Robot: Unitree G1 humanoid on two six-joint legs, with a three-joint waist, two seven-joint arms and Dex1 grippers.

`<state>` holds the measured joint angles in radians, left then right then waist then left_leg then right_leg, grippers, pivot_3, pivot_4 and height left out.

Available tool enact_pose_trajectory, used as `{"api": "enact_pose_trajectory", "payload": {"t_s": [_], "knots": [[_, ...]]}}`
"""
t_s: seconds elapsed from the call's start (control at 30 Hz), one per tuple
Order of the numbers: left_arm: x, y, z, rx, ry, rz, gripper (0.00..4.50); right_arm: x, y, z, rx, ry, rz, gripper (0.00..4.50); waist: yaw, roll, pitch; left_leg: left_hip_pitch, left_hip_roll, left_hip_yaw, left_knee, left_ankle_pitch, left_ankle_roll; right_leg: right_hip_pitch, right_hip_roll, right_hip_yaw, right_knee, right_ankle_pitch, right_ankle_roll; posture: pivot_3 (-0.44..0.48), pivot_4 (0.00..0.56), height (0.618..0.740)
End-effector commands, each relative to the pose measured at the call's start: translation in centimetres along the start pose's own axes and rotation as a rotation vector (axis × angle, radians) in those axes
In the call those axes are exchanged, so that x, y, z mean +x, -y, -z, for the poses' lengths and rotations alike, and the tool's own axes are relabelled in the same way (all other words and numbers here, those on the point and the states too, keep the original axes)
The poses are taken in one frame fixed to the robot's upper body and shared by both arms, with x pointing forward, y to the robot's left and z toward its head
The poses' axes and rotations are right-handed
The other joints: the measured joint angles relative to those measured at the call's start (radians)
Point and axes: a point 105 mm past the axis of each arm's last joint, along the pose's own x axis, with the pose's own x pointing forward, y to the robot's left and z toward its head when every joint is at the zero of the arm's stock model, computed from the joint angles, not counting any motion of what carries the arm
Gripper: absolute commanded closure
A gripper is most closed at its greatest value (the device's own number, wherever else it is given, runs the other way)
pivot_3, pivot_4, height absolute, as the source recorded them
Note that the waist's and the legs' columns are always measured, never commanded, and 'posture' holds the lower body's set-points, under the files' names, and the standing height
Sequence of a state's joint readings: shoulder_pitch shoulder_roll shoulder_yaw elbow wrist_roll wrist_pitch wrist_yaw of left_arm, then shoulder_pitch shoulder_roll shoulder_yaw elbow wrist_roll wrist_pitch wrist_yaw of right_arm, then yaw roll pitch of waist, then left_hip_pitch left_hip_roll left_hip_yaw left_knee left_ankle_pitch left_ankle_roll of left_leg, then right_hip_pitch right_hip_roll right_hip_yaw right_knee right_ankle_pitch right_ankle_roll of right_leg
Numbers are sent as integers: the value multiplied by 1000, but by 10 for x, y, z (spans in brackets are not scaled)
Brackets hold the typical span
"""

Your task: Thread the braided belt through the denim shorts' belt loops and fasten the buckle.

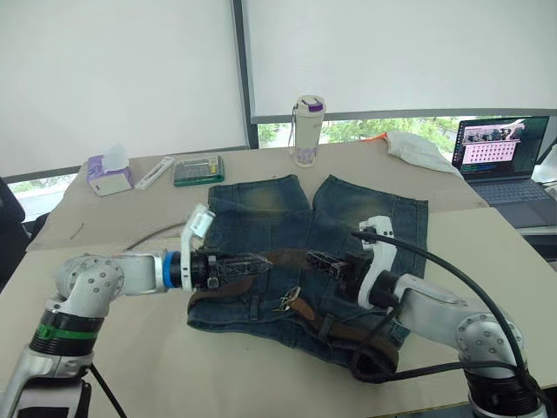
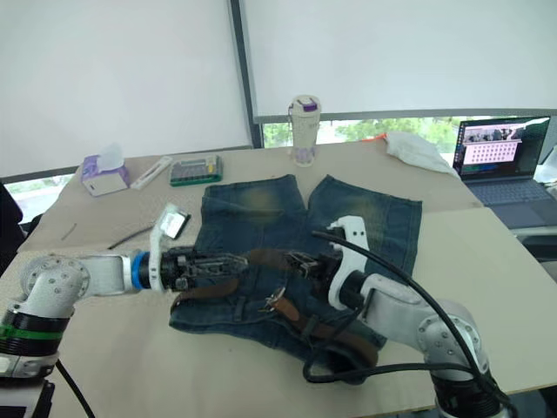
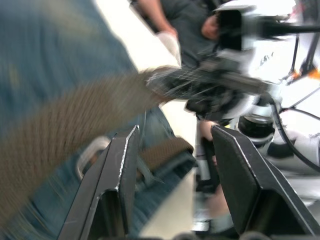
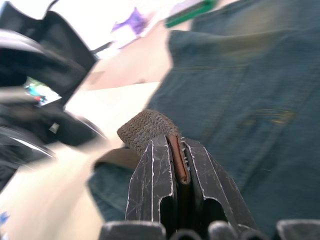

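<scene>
Silver-grey jointed arms, blue and green rings on the left, thick black cables, scratched black pincer [image 4: 170, 170] fingers.

Office or lab room, beige table [image 1: 487, 235], open laptop [image 1: 503, 157], roller-blind windows [image 1: 392, 52], tissue box [image 1: 108, 174]

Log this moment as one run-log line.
right gripper: shut on braided belt | left gripper: open, beside belt | denim shorts: flat on table | buckle: unfastened

no legible text anywhere (laptop [image 1: 502, 152] screen too small).
</scene>
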<state>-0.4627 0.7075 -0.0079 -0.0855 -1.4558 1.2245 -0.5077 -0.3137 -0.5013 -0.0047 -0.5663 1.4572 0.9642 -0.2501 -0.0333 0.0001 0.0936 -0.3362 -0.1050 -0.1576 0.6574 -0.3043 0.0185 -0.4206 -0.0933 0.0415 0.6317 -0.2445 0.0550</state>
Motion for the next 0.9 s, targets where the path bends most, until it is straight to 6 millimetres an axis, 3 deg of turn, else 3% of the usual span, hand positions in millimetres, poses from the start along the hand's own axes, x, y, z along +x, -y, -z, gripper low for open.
{"api": "enact_pose_trajectory", "payload": {"t_s": [0.03,0.2,0.47,0.73,0.83,0.9], "knots": [[2,4,-5,-1,48,-35,2071,-2,-18,-12,-27,55,-78,4500,6,0,0,0,0,0,0,0,0,0,0,0,0,0,0,0,150,740],[10,-6,-10,-118,167,-66,2071,-1,-21,-11,-23,54,-93,4500,23,0,0,0,0,2,0,0,-1,0,-1,2,-2,0,0,0,150,740],[12,-1,-20,-256,259,-32,2071,1,-24,-8,-22,45,-107,4500,27,0,0,0,-1,3,2,0,-1,-1,-2,3,-2,0,0,0,150,740],[18,2,-20,-240,251,-55,4473,5,-27,-8,-24,38,-124,4500,28,0,0,0,-1,3,2,0,-1,0,-2,3,-2,0,0,0,150,740],[21,2,-22,-231,253,-57,4473,7,-26,-7,-58,30,-121,4500,28,0,0,0,-1,4,2,0,-1,-1,-2,3,-3,0,0,0,150,740],[20,0,-23,-236,265,-71,4500,9,-24,-9,-116,31,-106,3607,28,0,0,0,-1,4,2,0,-1,0,-2,3,-3,0,0,0,150,740]]}}
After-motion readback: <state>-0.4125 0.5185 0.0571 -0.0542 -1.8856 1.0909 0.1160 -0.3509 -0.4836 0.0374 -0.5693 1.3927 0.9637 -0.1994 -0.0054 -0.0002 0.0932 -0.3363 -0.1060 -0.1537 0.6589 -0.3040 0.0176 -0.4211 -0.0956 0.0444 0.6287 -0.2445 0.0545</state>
